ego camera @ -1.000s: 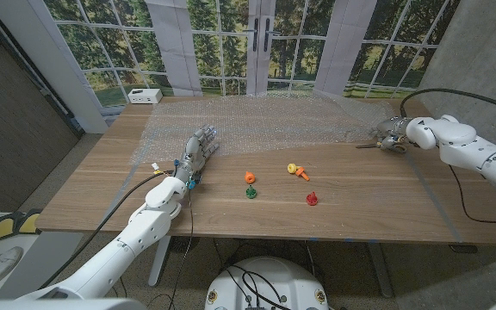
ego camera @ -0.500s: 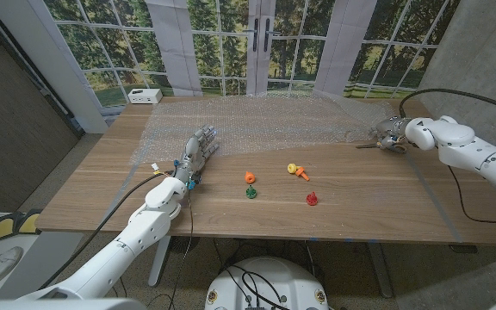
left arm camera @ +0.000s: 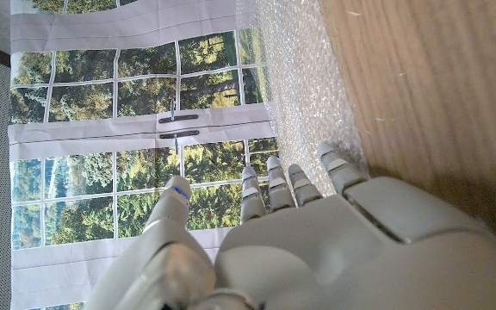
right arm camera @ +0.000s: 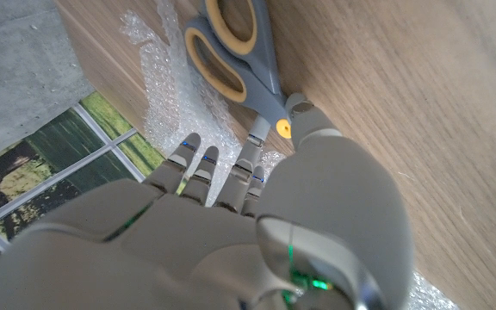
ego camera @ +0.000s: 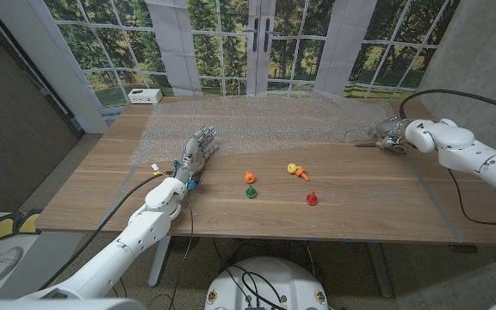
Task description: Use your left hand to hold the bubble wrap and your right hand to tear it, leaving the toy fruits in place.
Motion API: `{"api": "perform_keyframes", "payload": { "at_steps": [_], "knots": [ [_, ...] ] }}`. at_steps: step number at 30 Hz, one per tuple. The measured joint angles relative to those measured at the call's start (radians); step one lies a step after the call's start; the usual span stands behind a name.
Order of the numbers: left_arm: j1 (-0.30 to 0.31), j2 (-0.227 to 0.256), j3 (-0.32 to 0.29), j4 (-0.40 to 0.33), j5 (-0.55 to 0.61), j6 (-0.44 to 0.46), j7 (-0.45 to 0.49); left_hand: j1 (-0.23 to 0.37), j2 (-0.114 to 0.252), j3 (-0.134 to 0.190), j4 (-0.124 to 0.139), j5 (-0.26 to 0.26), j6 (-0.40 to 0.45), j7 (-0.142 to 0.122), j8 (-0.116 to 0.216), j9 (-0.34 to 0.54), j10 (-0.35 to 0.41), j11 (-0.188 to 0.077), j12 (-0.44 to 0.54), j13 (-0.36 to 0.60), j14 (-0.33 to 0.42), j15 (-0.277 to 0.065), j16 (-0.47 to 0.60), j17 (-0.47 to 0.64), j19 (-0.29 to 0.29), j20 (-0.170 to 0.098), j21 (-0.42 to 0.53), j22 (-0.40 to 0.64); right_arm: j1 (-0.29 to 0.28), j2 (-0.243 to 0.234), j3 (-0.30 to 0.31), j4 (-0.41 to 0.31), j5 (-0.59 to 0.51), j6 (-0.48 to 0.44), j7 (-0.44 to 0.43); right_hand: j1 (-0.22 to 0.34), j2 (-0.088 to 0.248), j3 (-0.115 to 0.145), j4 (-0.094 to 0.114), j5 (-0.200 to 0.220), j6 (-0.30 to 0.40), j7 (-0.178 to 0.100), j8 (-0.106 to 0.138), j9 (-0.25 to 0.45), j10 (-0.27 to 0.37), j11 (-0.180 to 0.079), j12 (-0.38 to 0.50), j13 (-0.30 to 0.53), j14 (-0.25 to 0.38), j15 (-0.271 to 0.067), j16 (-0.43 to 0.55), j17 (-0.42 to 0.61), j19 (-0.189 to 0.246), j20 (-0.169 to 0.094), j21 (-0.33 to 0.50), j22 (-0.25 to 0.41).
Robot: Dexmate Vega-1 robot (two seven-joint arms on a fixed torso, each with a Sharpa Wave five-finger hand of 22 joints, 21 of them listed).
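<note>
A clear bubble wrap sheet (ego camera: 265,120) covers the far half of the wooden table (ego camera: 377,207). My left hand (ego camera: 196,153) is held stretched out with its fingertips raised over the wrap's near left edge (left arm camera: 304,77); the left hand (left arm camera: 317,241) has straight fingers and holds nothing. My right hand (ego camera: 392,135) is at the wrap's right end, its fingers partly open at the bunched wrap (right arm camera: 158,86). That hand (right arm camera: 231,224) sits right beside the scissors. Toy fruits stand in front of the wrap: orange (ego camera: 249,177), green (ego camera: 251,192), yellow (ego camera: 296,170), red (ego camera: 312,199).
Scissors with yellow-grey handles (right arm camera: 235,47) lie on the table against my right hand (ego camera: 367,145). A small white box (ego camera: 144,96) stands at the far left corner. Black cables trail from both arms.
My right hand has closed slightly at the wrap's end. The left hand and the toy fruits have not moved.
</note>
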Motion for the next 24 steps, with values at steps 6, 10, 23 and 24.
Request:
{"api": "perform_keyframes", "payload": {
  "at_steps": [6, 10, 23, 24],
  "knots": [
    [0.002, 0.000, 0.000, -0.001, 0.000, 0.000, 0.001, 0.000, 0.000, 0.000, 0.000, 0.000, 0.000, 0.000, 0.000, 0.000, 0.000, 0.000, 0.000, 0.000, 0.000, 0.000, 0.000, 0.000, 0.000, 0.000, 0.000, 0.000, -0.008, 0.002, 0.000, 0.002, 0.012, 0.002, -0.006, 0.016, 0.005, 0.012, -0.003, 0.016, -0.011, 0.011, -0.007, 0.003, -0.009, 0.009, 0.007, 0.012, 0.005, -0.005, -0.004, 0.000, 0.005, 0.005, 0.000, 0.000],
    [0.003, 0.000, -0.001, -0.002, 0.000, -0.001, 0.002, 0.000, 0.000, 0.000, 0.000, 0.000, 0.000, 0.000, 0.000, 0.000, 0.000, 0.000, 0.000, 0.000, 0.000, 0.000, 0.000, 0.000, 0.000, 0.000, 0.000, 0.000, -0.014, 0.005, 0.001, 0.005, 0.020, 0.003, -0.011, 0.022, 0.012, 0.031, 0.000, 0.045, -0.014, 0.007, -0.008, 0.003, -0.010, 0.014, 0.026, 0.021, 0.018, -0.004, -0.008, 0.005, 0.005, 0.005, 0.000, -0.002],
    [0.012, 0.001, -0.002, -0.010, 0.000, -0.005, 0.006, 0.000, 0.000, 0.000, 0.000, 0.000, 0.004, -0.004, 0.000, 0.000, 0.004, -0.004, 0.000, 0.000, 0.000, 0.000, 0.000, 0.000, 0.000, 0.000, 0.000, 0.000, -0.044, 0.004, 0.021, -0.006, 0.072, 0.007, -0.046, 0.022, 0.012, 0.061, 0.003, 0.129, -0.012, 0.020, -0.008, 0.003, 0.011, 0.035, 0.104, 0.081, 0.069, -0.005, -0.008, 0.019, 0.018, 0.018, 0.000, -0.002],
    [0.012, 0.001, -0.002, -0.010, 0.000, -0.005, 0.006, 0.000, 0.000, 0.000, 0.000, 0.000, 0.004, -0.004, 0.000, 0.000, 0.004, -0.004, 0.000, 0.000, 0.000, 0.000, 0.000, 0.000, 0.000, 0.000, 0.000, 0.000, -0.051, 0.001, 0.027, -0.011, 0.083, 0.005, -0.052, 0.022, 0.011, 0.062, 0.004, 0.132, -0.012, 0.020, -0.008, 0.003, 0.014, 0.039, 0.104, 0.082, 0.075, -0.004, -0.012, 0.019, 0.018, 0.018, 0.000, -0.002]
  ]
}}
